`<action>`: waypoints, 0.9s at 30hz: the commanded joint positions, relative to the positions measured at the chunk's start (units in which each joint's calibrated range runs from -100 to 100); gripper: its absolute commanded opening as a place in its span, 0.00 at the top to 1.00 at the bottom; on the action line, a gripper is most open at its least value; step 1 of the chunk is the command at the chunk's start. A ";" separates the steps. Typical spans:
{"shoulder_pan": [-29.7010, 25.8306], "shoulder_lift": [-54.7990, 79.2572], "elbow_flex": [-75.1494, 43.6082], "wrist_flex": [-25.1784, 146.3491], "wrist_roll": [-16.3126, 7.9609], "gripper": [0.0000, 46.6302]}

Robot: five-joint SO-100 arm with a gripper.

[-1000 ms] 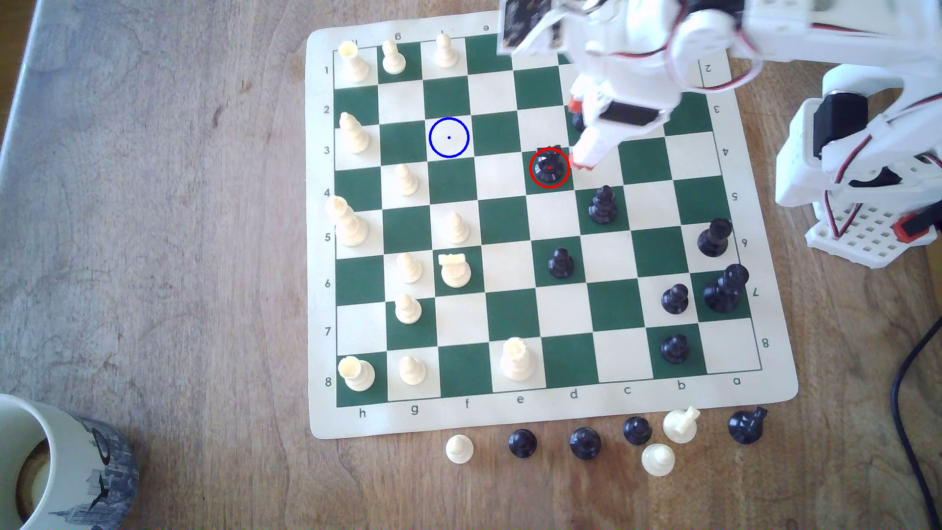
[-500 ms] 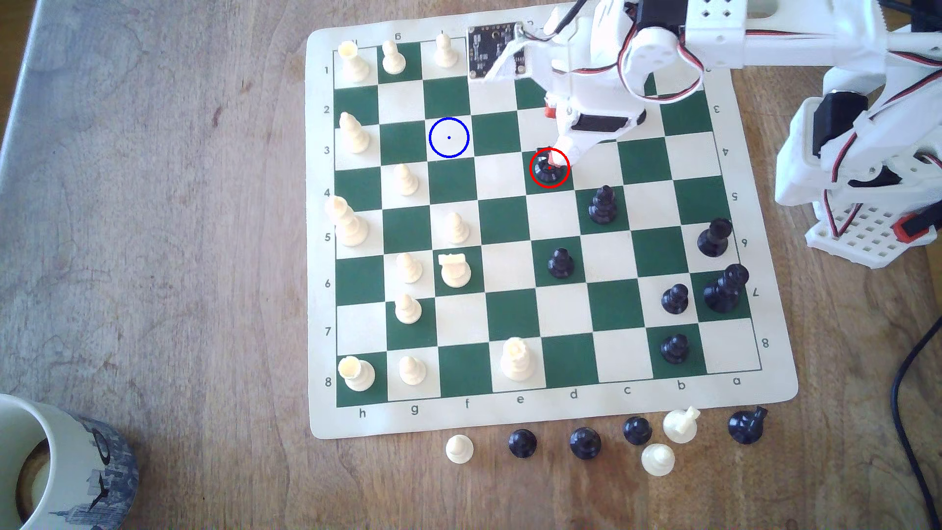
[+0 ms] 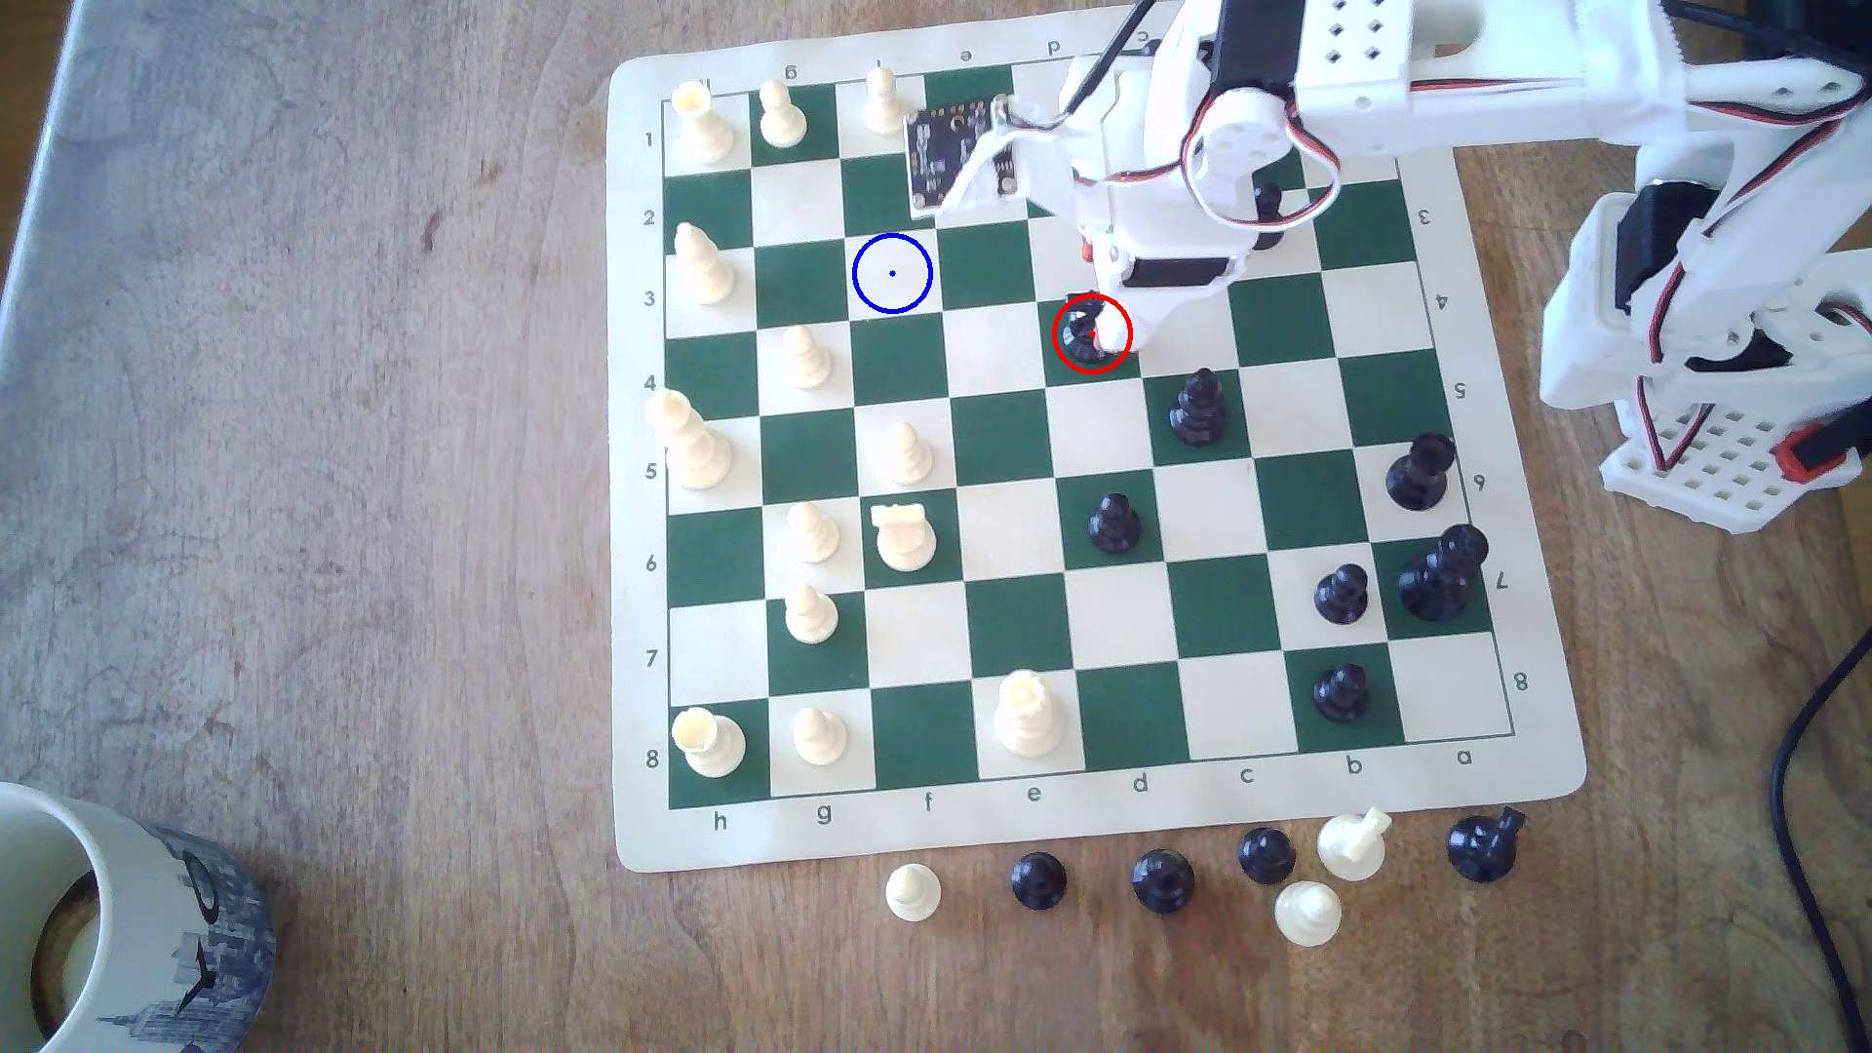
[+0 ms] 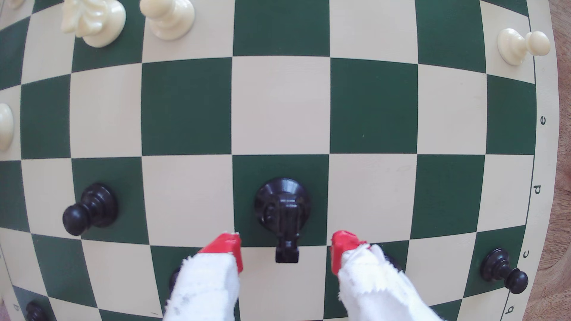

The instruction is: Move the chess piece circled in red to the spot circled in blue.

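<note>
Jaws (image 4: 285,247) of mine wide apart, straddling black knight (image 4: 282,206) on its green square, blue-ringed spot (image 3: 892,273) well left in exterior view.

Bright, even daylight; wrist view bulges with fisheye distortion.

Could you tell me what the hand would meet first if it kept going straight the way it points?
Probably the black knight: the open hand has a fingertip on either side of its head.
</note>
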State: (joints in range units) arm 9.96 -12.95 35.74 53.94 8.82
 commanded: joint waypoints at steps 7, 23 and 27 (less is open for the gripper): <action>-0.69 1.65 -2.29 -2.67 -0.20 0.67; -0.92 2.76 -1.29 -3.66 0.00 0.67; -1.31 2.50 -1.29 -2.92 0.00 0.70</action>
State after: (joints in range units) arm 9.07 -9.34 35.83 50.60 8.82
